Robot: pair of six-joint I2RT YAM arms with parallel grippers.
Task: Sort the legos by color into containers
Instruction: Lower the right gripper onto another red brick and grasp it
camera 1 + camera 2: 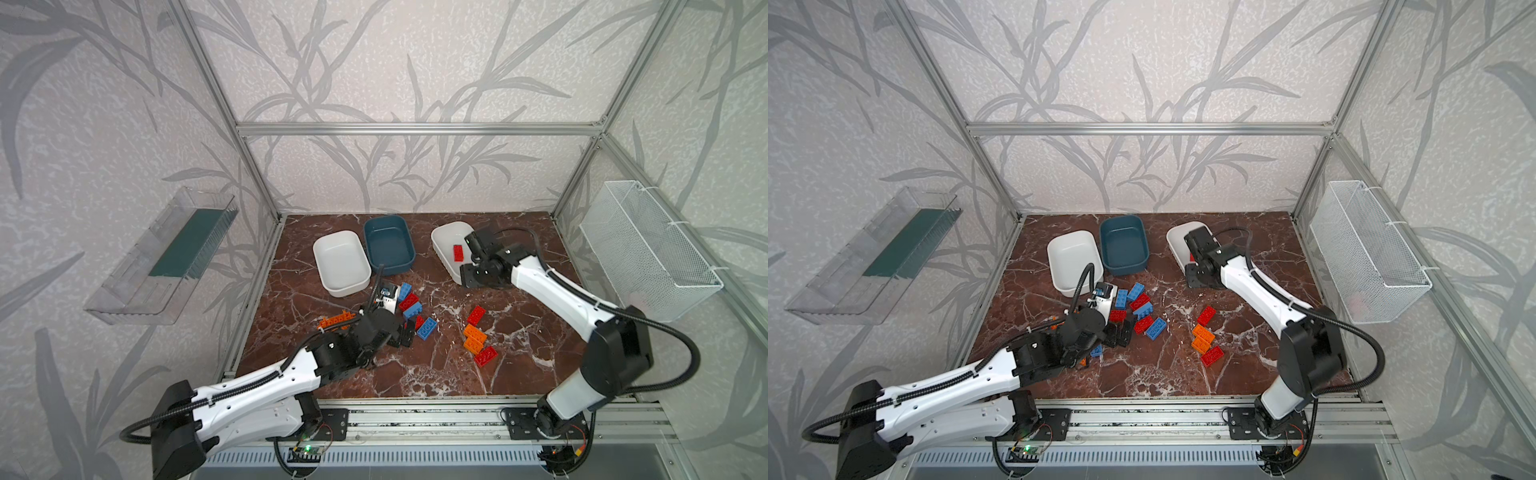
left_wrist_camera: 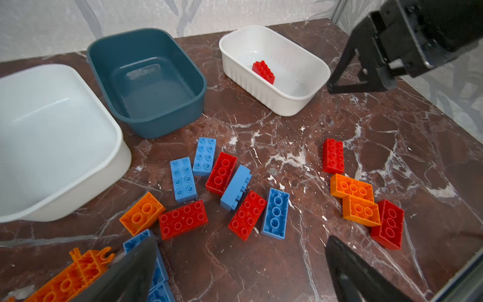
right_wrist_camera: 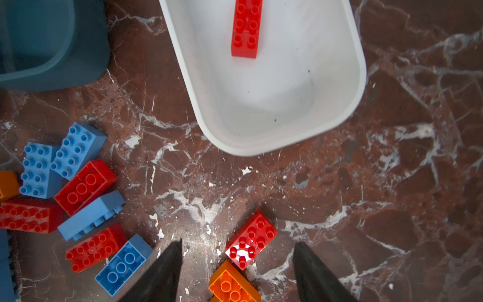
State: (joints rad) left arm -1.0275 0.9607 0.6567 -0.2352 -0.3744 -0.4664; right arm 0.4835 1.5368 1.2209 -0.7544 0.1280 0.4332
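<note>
The legos (image 2: 183,218) lie mostly loose on the marble table (image 1: 519,332): a heap of blue and red ones, with a few orange, in front of your left arm, and a smaller red-and-orange group (image 1: 476,334) nearer your right arm. Only one red brick (image 3: 247,28) is sorted. It lies flat in the right white tub (image 3: 261,151), which stands apart from the others on the right arm's side, probably so that arm can serve it alone. Your right gripper (image 3: 238,242) hangs over the table near that tub's rim, jaws partly parted and holding nothing. The teal tub (image 2: 156,125) and the left white tub (image 2: 78,193) sit just beside each other toward the left arm, both empty; I would guess teal is meant for blue, leaving white for orange. Your left gripper (image 2: 241,239) is well above the heap, spread fully wide and empty. That suits a pick here, though the bricks touch one another, so a neighbour may get dragged along.
</note>
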